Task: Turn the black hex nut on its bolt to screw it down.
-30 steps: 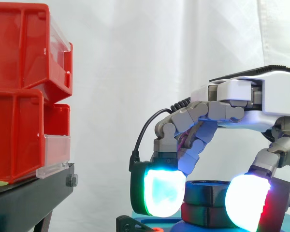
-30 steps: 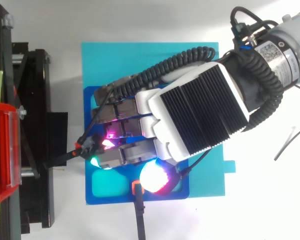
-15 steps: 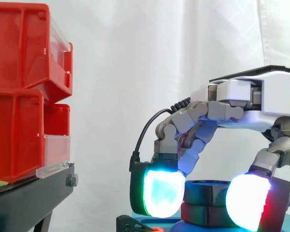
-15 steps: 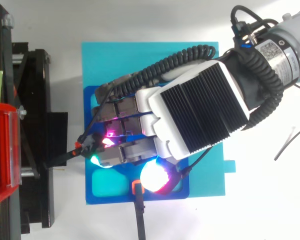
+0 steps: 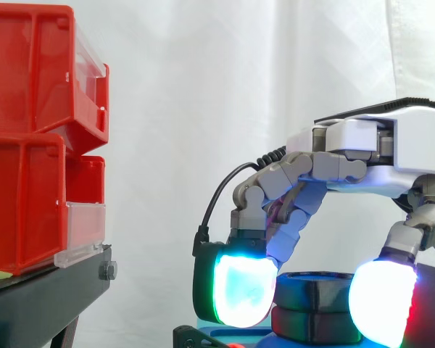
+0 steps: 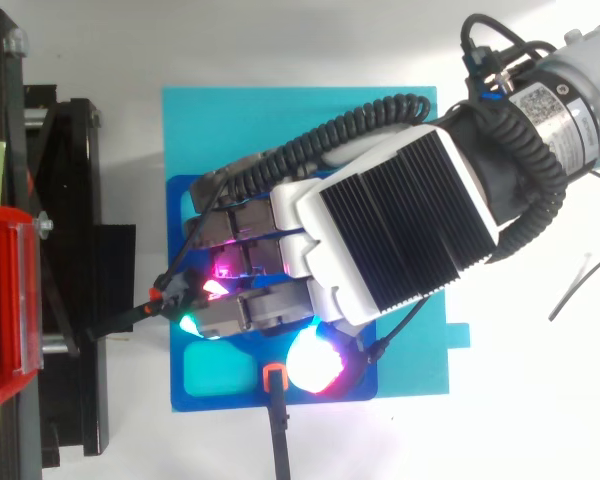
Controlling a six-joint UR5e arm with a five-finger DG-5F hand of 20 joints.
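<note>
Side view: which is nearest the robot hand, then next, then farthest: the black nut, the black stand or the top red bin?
1. Black hex nut, right between the robot hand's fingertip pads.
2. Black stand, low on the left.
3. Top red bin, high on the left, farthest.

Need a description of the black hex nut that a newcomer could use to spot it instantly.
Start at the blue plate lying beside the red bins. In the side view the hand curls down over that plate, and the black hex nut sits between its glowing pads. It is the dark, flat-sided piece, unlike the bright pads flanking it and the blue plate below.
</note>
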